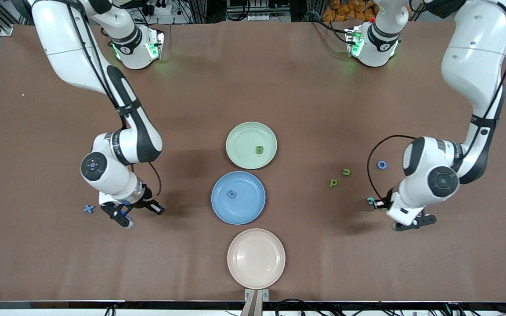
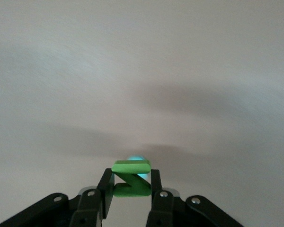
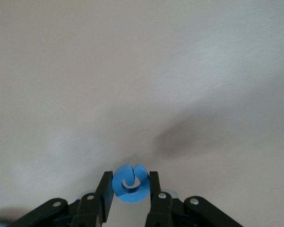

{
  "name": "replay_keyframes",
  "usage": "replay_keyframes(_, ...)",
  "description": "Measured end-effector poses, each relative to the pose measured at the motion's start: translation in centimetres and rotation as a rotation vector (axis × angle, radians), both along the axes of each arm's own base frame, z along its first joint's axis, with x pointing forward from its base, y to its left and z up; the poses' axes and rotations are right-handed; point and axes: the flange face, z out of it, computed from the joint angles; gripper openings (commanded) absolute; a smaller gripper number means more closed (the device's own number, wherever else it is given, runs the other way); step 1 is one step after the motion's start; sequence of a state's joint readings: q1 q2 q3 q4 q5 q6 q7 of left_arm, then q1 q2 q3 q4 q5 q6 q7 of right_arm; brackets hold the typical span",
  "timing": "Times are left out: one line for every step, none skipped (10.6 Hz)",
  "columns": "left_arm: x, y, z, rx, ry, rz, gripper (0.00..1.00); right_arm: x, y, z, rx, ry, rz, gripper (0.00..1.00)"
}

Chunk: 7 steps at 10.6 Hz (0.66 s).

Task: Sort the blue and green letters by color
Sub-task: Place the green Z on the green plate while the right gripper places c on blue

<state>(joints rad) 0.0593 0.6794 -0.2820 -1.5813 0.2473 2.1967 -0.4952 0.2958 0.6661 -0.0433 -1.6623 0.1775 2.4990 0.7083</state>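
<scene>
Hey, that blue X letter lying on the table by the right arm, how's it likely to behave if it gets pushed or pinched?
The blue X lies flat on the brown table, so a push would probably slide it, not roll it. It looks small and thin, likely light. Pinching from above could be fiddly; the right end effector holds a similar blue letter edge-on.

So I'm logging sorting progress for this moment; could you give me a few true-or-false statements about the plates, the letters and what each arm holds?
1. The olive green letter B lies in the pale green round plate. True.
2. The blue round plate holds two blue letters. False: only one, a blue 6-shape.
3. The right gripper has its jaws shut on a blue C-shaped letter. True.
4. The left gripper holds nothing. False: it grips a green zigzag-shaped letter.
5. The pink round plate holds a letter. False: nothing lies in it.
</scene>
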Motion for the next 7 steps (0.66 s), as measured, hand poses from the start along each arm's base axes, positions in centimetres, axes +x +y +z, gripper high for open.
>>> replay_keyframes(-1.1,-3.7,1.9,0.012,0.022,-0.047,0.0,-0.1,2.5,0.9,0.011,-0.017,0.039,0.08)
replay_keyframes(-2.2,-7.0,3.0,0.019,0.031,-0.064,0.0,-0.4,5.0,1.6,0.02,-0.031,0.075,0.08)
replay_keyframes(-3.4,-10.3,3.5,0.015,0.036,-0.05,0.0,-0.9,7.7,2.4,0.028,-0.045,0.113,0.11)
replay_keyframes(-4.6,-13.3,3.6,0.005,0.04,-0.014,0.0,-1.6,10.3,2.9,0.033,-0.056,0.15,0.19)
replay_keyframes(-6.1,-16.3,3.6,-0.004,0.046,0.028,0.0,-2.4,12.8,3.4,0.038,-0.064,0.186,0.28)
replay_keyframes(-7.5,-18.9,3.6,-0.009,0.053,0.063,0.0,-3.3,14.8,3.5,0.041,-0.067,0.216,0.31)
replay_keyframes(-9.0,-21.4,3.4,-0.013,0.062,0.099,0.0,-4.2,16.6,3.4,0.042,-0.066,0.243,0.34)
